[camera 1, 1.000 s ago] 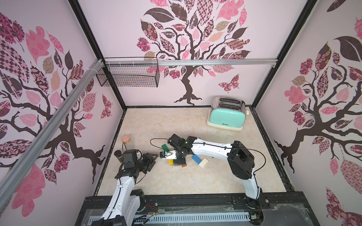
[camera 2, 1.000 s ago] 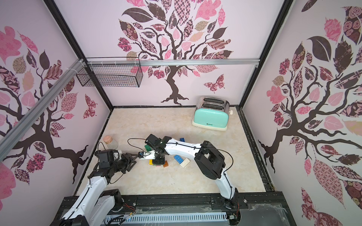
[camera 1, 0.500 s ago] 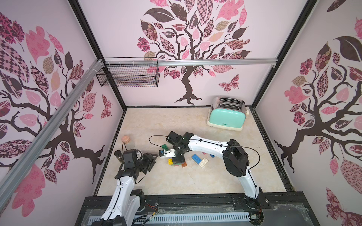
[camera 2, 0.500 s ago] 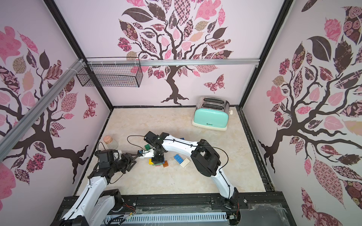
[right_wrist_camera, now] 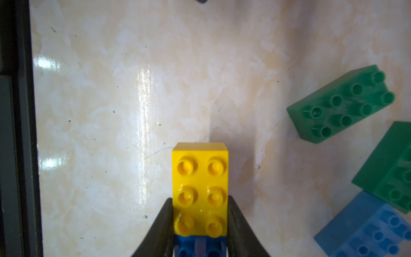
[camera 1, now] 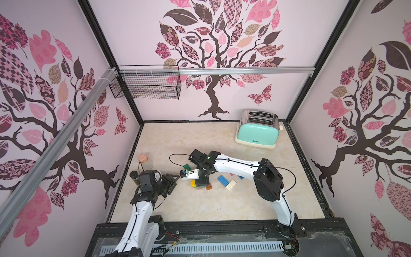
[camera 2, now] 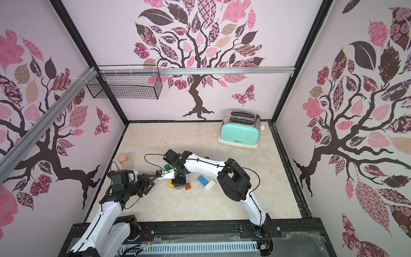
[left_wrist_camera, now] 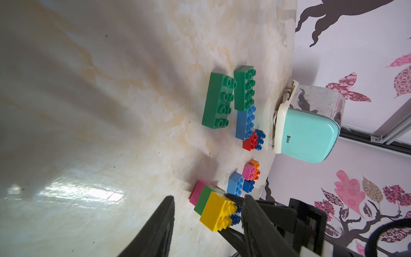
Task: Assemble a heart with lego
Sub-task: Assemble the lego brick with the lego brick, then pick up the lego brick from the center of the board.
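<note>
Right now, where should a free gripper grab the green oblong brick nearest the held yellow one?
Likely from straight above, pinching the green oblong brick across its short width, on the two smooth long walls. It lies flat, studs up, with bare table beside both long walls.

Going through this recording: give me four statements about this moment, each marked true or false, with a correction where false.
1. The right gripper is shut on a yellow brick. True.
2. The left gripper holds a green brick. False: it is open and holds nothing.
3. The toaster is red. False: it is mint green, and it stands near the back right corner.
4. An oblong green brick lies on the table beside a second green brick, with no gripper on either. True.
</note>
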Robot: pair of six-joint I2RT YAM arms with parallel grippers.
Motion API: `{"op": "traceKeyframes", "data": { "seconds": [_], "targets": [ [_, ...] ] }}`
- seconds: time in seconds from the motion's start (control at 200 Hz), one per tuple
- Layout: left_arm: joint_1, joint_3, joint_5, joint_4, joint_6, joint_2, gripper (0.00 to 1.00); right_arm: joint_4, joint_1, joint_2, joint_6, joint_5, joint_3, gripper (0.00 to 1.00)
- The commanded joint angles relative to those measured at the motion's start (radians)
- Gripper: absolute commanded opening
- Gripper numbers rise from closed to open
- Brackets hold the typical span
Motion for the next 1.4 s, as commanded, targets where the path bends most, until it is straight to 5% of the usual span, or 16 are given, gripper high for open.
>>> {"op": "traceKeyframes", "data": {
  "seconds": [0.0, 0.42, 0.74, 1.155, 1.396],
  "targets": [
    [0.006, 0.010, -0.009, -0.009, 0.011, -0.015, 0.52, -0.029, 0.004, 0.007, 0.032, -0.015, 0.061, 0.31],
    [0.006, 0.007, -0.009, -0.005, 0.015, -0.010, 0.52, -0.009, 0.006, 0.078, 0.079, 0.037, 0.071, 0.36],
    [0.006, 0.006, 0.000, 0.006, 0.018, -0.005, 0.54, 0.049, 0.006, -0.013, 0.088, -0.014, 0.048, 0.63],
    [-0.014, 0.007, 0.029, 0.005, 0.037, 0.004, 0.54, 0.157, -0.124, -0.129, 0.212, -0.005, -0.004, 0.66],
    [-0.119, -0.023, -0.027, 0.041, -0.012, 0.000, 0.54, 0.230, -0.247, -0.078, 0.382, 0.060, -0.018, 0.64]
  ]
}}
